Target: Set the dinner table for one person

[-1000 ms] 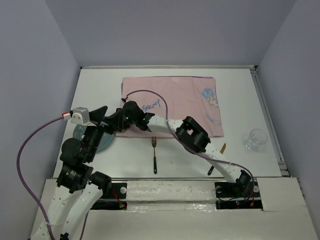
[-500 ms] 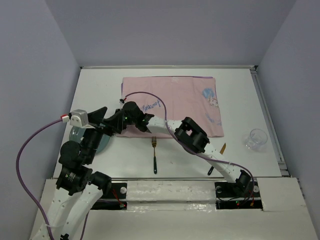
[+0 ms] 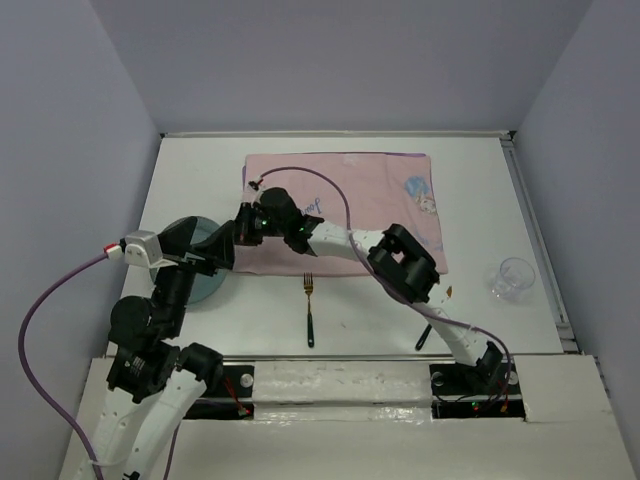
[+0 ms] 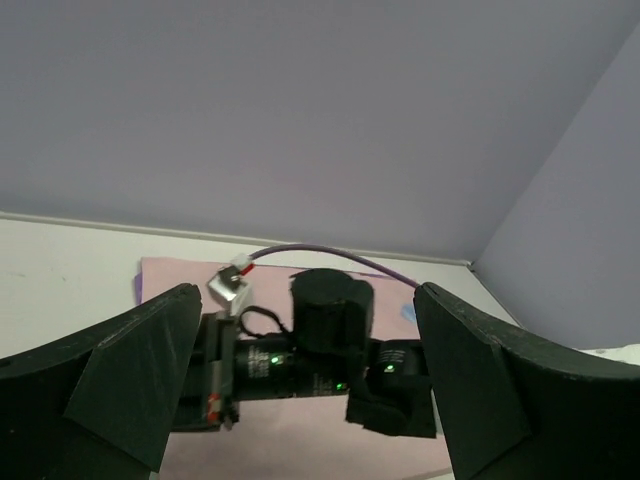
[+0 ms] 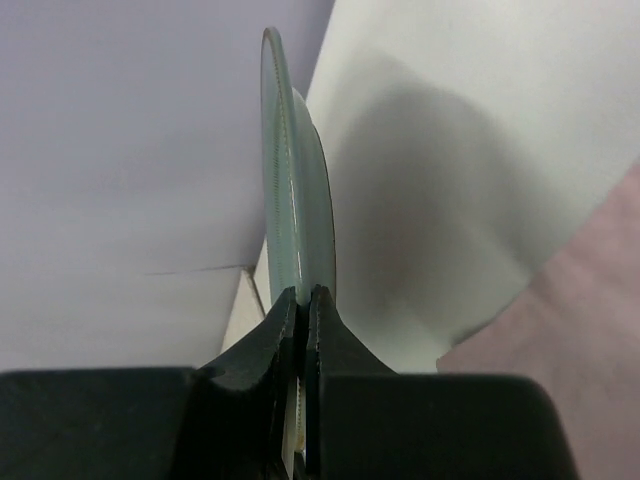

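Note:
A pale green plate is held up above the left of the white dinner table, partly hidden under my left arm. My right gripper reaches across from the right and is shut on the plate's rim. The right wrist view shows the plate edge-on, pinched between the shut right gripper. My left gripper hovers over the plate, open and empty. In the left wrist view the left gripper stands wide apart with the right arm's wrist in front of it.
A pink cloth lies on the middle of the table. A fork lies in front of it. A utensil with a brown end lies partly under the right arm. A clear cup stands at the right.
My left gripper has barely moved and is still at the right arm's wrist. The right arm's gripper has risen, now shut on the plate's rim.

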Robot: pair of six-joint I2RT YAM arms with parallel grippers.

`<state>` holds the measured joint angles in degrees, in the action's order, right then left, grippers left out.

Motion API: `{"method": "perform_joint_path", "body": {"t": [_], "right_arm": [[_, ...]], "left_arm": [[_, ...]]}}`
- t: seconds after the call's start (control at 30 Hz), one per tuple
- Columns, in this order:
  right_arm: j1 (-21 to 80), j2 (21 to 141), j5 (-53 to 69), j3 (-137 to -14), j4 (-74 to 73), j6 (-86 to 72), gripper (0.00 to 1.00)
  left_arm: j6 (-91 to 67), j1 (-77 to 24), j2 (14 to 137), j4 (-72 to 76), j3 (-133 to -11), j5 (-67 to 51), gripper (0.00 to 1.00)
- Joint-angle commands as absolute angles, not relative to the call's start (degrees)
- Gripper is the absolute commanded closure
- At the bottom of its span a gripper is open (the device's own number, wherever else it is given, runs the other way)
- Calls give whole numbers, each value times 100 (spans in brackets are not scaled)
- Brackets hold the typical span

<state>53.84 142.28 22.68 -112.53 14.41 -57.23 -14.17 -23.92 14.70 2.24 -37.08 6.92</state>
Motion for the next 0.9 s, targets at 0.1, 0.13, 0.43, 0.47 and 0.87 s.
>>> {"method": "perform_joint_path", "body": {"t": [0.1,0.13,0.43,0.47,0.87], "right_arm": [[4439,11964,2646,-9399,4077,-6389,100],[4247,11744,2593,-9074,4209,-6390,100],[2981,10013,2110,-6444,4351,-6109,100],[2866,9932,2083,-6321,4351,-6082,100],[1872,10072,2259,-5739,4228,-6012,100]], "left_arm": [[-1222,-2355,1389,396,-3771,879,1],[-1239,-2355,1389,404,-3762,862,1],[-1336,-2408,1485,413,-3700,448,1],[-1345,-2408,1494,413,-3700,440,1],[-1354,-2426,1670,431,-3709,299,1]]}}
